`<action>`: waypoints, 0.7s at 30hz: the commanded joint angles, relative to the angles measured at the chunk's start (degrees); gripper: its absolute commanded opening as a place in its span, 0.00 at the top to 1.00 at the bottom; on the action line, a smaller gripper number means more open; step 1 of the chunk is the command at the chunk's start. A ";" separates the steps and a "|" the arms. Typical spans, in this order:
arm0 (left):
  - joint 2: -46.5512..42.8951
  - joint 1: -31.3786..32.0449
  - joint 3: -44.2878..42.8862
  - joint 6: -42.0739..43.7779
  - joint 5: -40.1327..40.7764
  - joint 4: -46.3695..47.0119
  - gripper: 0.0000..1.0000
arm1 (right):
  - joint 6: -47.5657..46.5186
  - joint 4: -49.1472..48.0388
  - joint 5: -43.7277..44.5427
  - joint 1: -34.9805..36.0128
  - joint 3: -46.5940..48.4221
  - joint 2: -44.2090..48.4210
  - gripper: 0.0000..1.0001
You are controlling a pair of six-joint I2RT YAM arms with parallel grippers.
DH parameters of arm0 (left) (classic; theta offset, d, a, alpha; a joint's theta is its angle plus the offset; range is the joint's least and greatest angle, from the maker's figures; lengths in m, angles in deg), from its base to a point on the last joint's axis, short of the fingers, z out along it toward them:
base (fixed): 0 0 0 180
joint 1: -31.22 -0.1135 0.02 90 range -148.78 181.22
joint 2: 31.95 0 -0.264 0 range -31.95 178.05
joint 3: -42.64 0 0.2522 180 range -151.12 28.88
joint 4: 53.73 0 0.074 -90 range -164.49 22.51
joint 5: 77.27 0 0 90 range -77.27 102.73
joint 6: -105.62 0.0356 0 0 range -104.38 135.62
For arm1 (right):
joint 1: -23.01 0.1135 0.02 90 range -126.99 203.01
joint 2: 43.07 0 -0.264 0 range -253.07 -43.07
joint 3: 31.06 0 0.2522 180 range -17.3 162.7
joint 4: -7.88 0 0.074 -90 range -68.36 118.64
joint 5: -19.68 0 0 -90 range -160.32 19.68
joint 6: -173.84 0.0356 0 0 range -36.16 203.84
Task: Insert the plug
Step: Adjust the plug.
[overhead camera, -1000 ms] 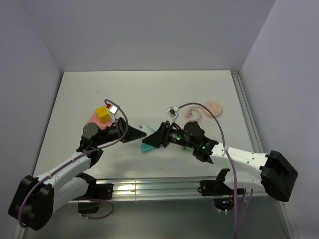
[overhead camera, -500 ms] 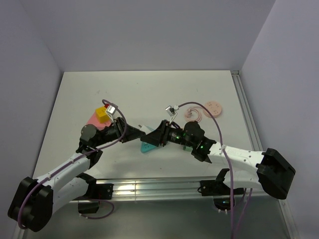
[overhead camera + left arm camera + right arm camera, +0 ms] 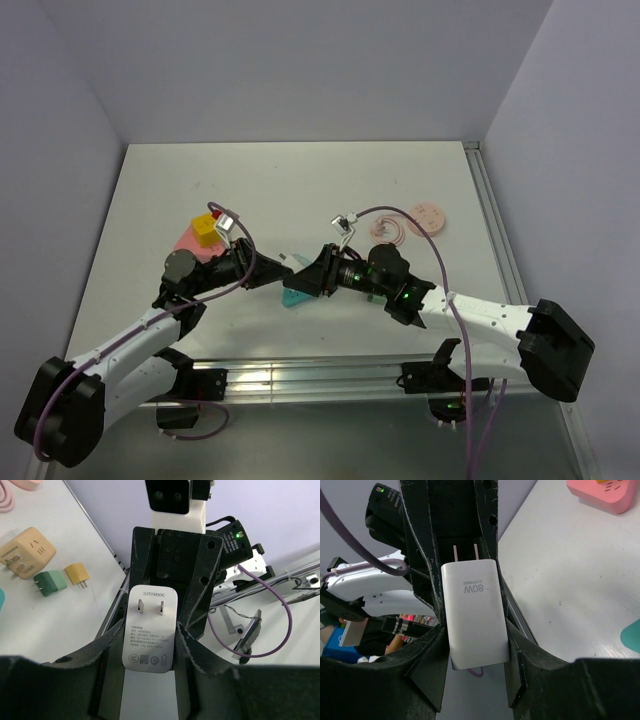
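The plug (image 3: 288, 260) is a white block charger marked 80W, held above the table between the two arms. My left gripper (image 3: 277, 270) is shut on it; in the left wrist view its fingers (image 3: 117, 630) press the sides of the plug (image 3: 149, 625). My right gripper (image 3: 305, 274) meets it from the right. In the right wrist view the plug (image 3: 472, 600) sits between both right fingertips (image 3: 509, 635), touching them, with its two prongs pointing away towards the left gripper. My left gripper (image 3: 150, 635) and right gripper (image 3: 475, 630) face each other tip to tip.
A pink block (image 3: 190, 240) with a yellow cube (image 3: 205, 229) on it lies behind the left arm. A teal piece (image 3: 296, 296) lies under the grippers. A pink coiled cable (image 3: 388, 229) and pink disc (image 3: 430, 215) lie at the right. Beige (image 3: 26, 551), green (image 3: 50, 582) and yellow (image 3: 77, 573) adapters lie nearby.
The right gripper has narrowed its fingers around the plug. The left gripper has kept its hold.
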 commanded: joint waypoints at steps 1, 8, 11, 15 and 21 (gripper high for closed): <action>-2.34 0.83 -3.36 6.65 -0.43 -6.41 0.65 | -3.64 4.79 3.89 -0.38 1.69 2.42 1.00; -1.37 0.66 -3.97 6.48 -0.69 -7.39 0.35 | -6.62 10.22 4.16 -0.38 0.89 5.59 1.00; -0.23 0.75 -4.41 7.01 -1.22 -7.74 0.36 | -7.07 10.42 3.90 -0.29 0.02 6.82 1.00; -0.58 0.66 -5.82 9.46 0.18 -12.30 0.29 | -8.64 13.66 4.77 -0.29 -0.16 8.66 1.00; -2.60 0.13 -10.91 18.86 7.03 -30.13 0.24 | -14.97 29.20 7.76 -0.29 5.01 9.90 1.00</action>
